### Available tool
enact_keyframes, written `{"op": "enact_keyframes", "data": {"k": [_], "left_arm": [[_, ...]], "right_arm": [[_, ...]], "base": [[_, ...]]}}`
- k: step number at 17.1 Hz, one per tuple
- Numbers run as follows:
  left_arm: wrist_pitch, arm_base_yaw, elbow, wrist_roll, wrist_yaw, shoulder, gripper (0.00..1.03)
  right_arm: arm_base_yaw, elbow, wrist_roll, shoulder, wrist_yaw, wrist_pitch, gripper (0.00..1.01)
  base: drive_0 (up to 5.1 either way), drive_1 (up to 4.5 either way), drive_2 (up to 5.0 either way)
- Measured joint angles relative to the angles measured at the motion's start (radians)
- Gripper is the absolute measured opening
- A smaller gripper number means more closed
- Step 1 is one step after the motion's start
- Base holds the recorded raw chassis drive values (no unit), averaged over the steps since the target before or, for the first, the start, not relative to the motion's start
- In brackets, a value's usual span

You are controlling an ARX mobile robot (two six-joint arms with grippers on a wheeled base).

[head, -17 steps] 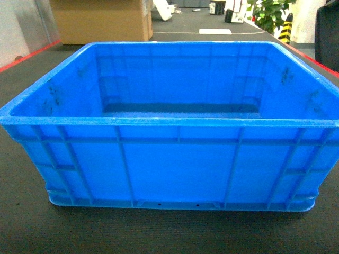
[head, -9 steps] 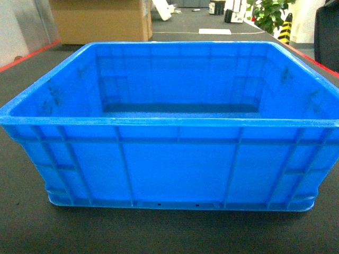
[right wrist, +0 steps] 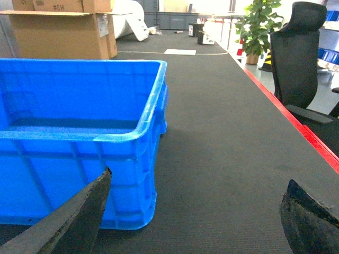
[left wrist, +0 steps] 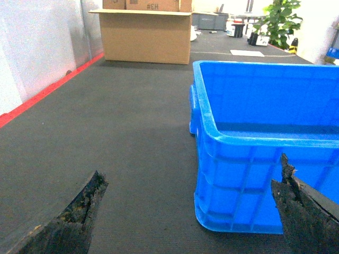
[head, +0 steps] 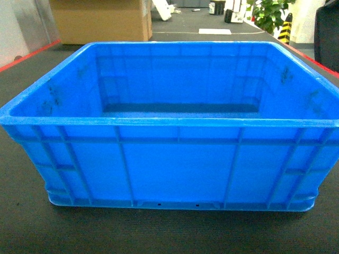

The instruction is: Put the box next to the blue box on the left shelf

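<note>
The box (head: 169,164), a big bright blue open-top crate with ribbed walls, stands empty on a dark mat right in front of me. In the left wrist view the box (left wrist: 254,137) shows its left front corner, and my left gripper (left wrist: 190,168) is open just short of that corner with nothing between its fingers. The right wrist view has the box (right wrist: 79,143) on the left, and my right gripper (right wrist: 200,177) is open beside its right front corner, holding nothing. Neither gripper shows in the head view. The left shelf and the blue box on it are out of view.
A large cardboard carton (head: 100,21) stands behind the crate at the back left. A black office chair (right wrist: 299,58) stands off the mat's red right edge (right wrist: 296,124). A potted plant (right wrist: 259,26) is farther back. A red line (left wrist: 47,90) runs along the left wall.
</note>
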Motion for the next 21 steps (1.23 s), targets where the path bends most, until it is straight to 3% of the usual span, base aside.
{"op": "enact_keyframes", "data": {"k": [15, 16, 17, 18, 21], "left_arm": [[-0.002, 0.0, 0.0, 0.0, 0.0, 0.0, 0.98], [-0.023, -0.016, 0.004, -0.023, -0.011, 0.031, 0.98], [0.041, -0.049, 0.006, -0.037, -0.027, 0.1, 0.98], [0.175, -0.083, 0.036, -0.05, -0.034, 0.239, 0.98], [0.535, -0.116, 0.215, -0.052, -0.034, 0.658, 0.98]], "right_arm": [[0.0, 0.0, 0.0, 0.0, 0.0, 0.0, 0.98], [0.01, 0.002, 0.005, 0.005, 0.027, -0.016, 0.98], [0.069, 0.014, 0.015, 0.077, 0.153, -0.005, 0.98], [0.068, 0.058, 0.027, 0.248, 0.19, 0.114, 0.98], [0.01, 0.257, 0.043, 0.628, 0.117, 0.387, 0.98]], "base": [[0.0, 0.0, 0.0], [0.0, 0.0, 0.0], [0.0, 0.0, 0.0], [0.0, 0.0, 0.0], [0.0, 0.0, 0.0]]}}
